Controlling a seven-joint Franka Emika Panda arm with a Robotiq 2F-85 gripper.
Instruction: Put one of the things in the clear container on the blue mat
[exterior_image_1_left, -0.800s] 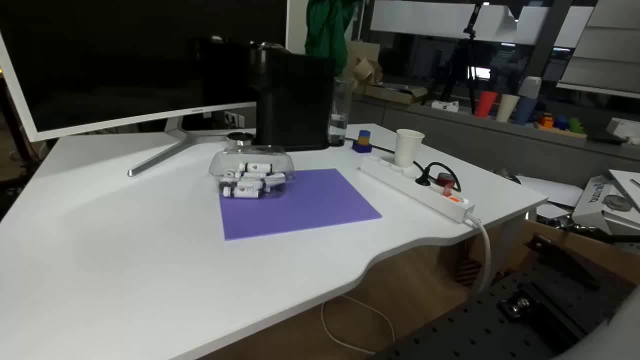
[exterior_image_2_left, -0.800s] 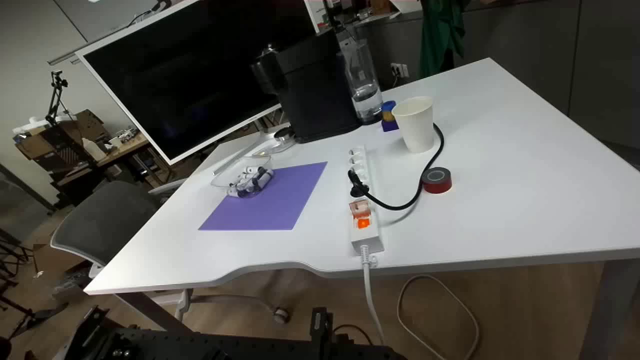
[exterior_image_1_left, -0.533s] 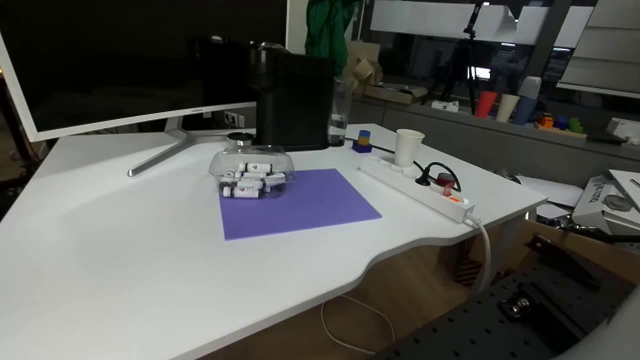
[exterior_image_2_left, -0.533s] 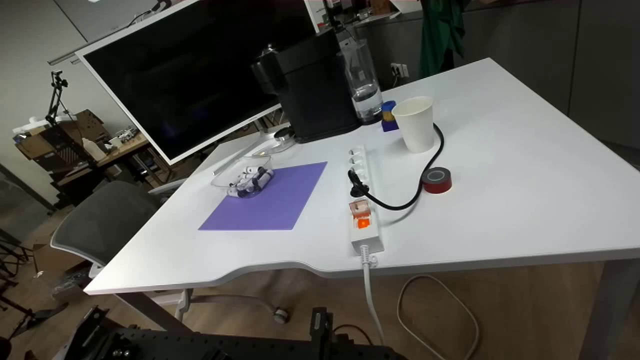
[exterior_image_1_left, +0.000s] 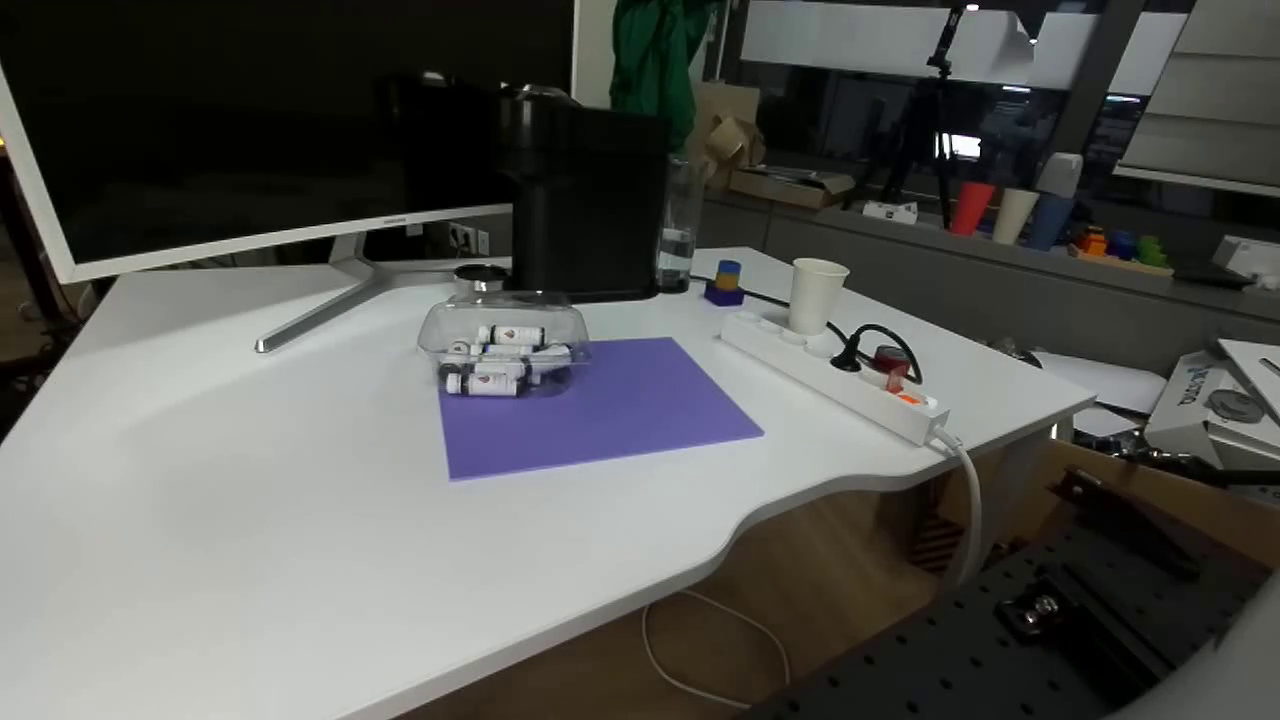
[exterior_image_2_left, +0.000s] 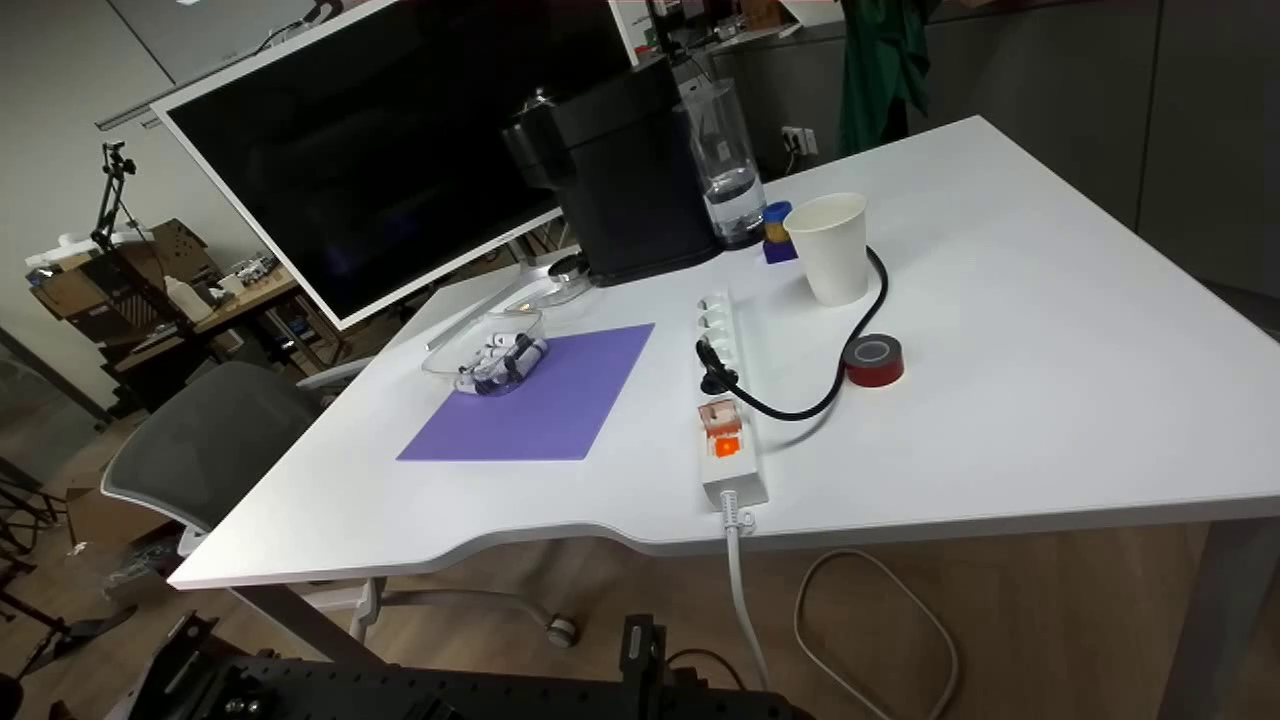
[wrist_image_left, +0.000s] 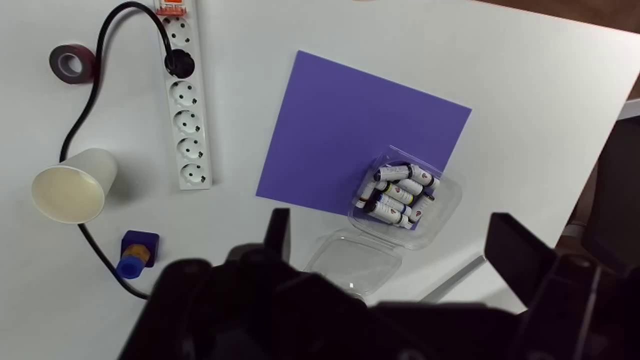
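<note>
The clear container (wrist_image_left: 442, 210) is an open see-through tub with its lid (wrist_image_left: 357, 262) folded back. It sits partly on one corner of the blue mat (wrist_image_left: 325, 130) and partly on the white table. Several small white-labelled bottles (wrist_image_left: 395, 194) lie in it. In both exterior views the container (exterior_image_1_left: 573, 330) (exterior_image_2_left: 532, 318), the bottles (exterior_image_1_left: 490, 384) (exterior_image_2_left: 510, 362) and the mat (exterior_image_1_left: 610, 415) (exterior_image_2_left: 560, 400) also show. My gripper (wrist_image_left: 389, 220) is open and empty, high above the table, with the container between its fingers in the wrist view. It shows in neither exterior view.
A white power strip (wrist_image_left: 187, 122) with a black cable and a paper cup (wrist_image_left: 72, 192) stand beside the mat. A tape roll (wrist_image_left: 72, 64) lies by the cable. A black machine (exterior_image_1_left: 590, 200), a monitor (exterior_image_1_left: 250, 120) and its metal foot (wrist_image_left: 455, 280) stand behind the container.
</note>
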